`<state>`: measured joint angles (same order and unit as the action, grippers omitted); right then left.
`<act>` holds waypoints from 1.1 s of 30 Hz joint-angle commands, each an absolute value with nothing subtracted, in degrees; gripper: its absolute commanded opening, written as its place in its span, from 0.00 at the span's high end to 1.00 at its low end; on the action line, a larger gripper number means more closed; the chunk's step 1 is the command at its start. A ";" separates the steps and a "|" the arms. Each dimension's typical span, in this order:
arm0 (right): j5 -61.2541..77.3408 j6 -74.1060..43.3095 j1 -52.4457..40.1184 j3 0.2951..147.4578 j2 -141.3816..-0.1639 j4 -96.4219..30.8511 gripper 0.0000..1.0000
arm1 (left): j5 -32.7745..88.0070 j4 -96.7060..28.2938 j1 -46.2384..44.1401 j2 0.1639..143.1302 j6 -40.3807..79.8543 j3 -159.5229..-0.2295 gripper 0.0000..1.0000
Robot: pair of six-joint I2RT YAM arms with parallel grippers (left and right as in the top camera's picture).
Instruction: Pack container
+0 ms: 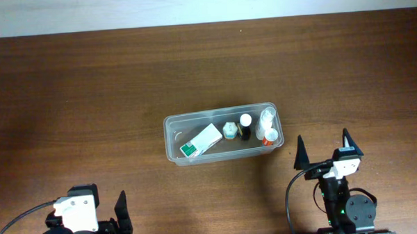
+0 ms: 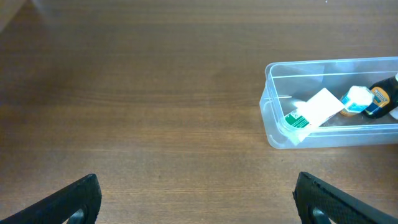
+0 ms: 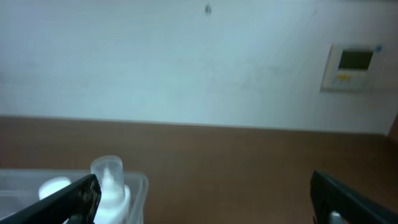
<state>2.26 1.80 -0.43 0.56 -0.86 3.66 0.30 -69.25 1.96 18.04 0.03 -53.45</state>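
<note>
Clear rimmed container (image 1: 173, 140), packet and small bottles inside.

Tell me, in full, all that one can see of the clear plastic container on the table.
The container is a clear, translucent plastic tub, rectangular with rounded corners and a rimmed edge. It has no lid on and stands upright on the brown wooden table, near the middle, its long side slightly tilted in the overhead view. Inside are a white packet with a green end at the left and several small bottles toward the right. Nothing else touches it.
</note>
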 commanded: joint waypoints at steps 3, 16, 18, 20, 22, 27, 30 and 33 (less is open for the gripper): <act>1.26 2.76 -0.32 0.32 -0.21 -0.40 0.02 | 1.15 -69.06 2.04 17.89 -0.67 -53.32 0.01; 1.04 2.76 -0.32 0.32 -0.54 -4.49 0.01 | 1.15 -69.06 2.04 17.89 -0.67 -53.32 0.00; 1.02 2.76 -0.32 0.32 -0.54 -4.49 0.02 | 1.15 -69.08 2.04 17.89 -0.67 -53.32 0.01; 1.04 2.76 -0.32 0.32 -0.54 -4.49 0.02 | 1.13 -69.06 2.04 17.89 -0.67 -53.32 0.01; 1.04 2.76 -0.32 0.32 -0.54 -4.49 0.02 | 1.15 -69.06 2.04 17.89 -0.67 -53.32 0.01; 1.02 2.76 -0.32 0.32 -0.54 -4.49 0.02 | 1.15 -69.06 2.04 17.91 -0.67 -53.32 0.01; 1.04 2.76 -0.32 0.32 -0.54 -4.49 0.02 | 1.13 -68.82 2.04 17.91 -0.75 -52.99 0.01; 1.04 2.76 -0.32 0.32 -0.54 -4.49 0.02 | 1.17 -65.36 2.04 17.74 -0.86 -49.67 0.01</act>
